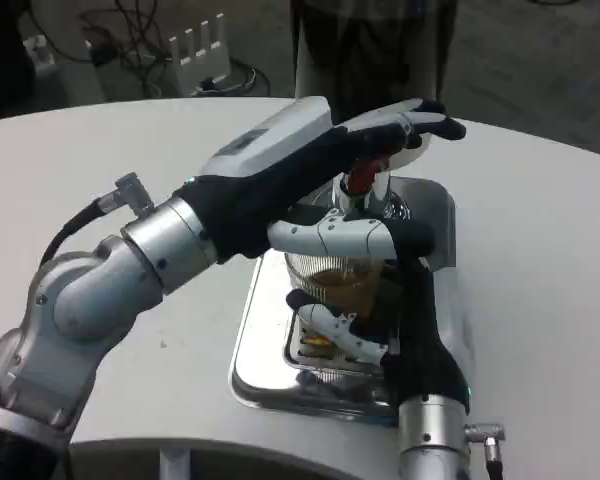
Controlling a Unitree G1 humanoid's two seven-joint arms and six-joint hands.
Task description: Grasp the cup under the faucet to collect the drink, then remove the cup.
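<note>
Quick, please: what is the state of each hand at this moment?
Left hand: its fingers press on the faucet lever; it holds nothing.
Right hand: holding the cup under the faucet.

white table (540, 260), steel drip tray (255, 345), cables (130, 40)

- We see the right hand (355, 290) wrapped around the clear cup (342, 272), amber drink inside.
- Cup stands over the silver drip tray (265, 350) on the white tabletop (540, 300).
- Left hand (310, 165) reaches over the faucet (360, 180), fingers extended.
</note>
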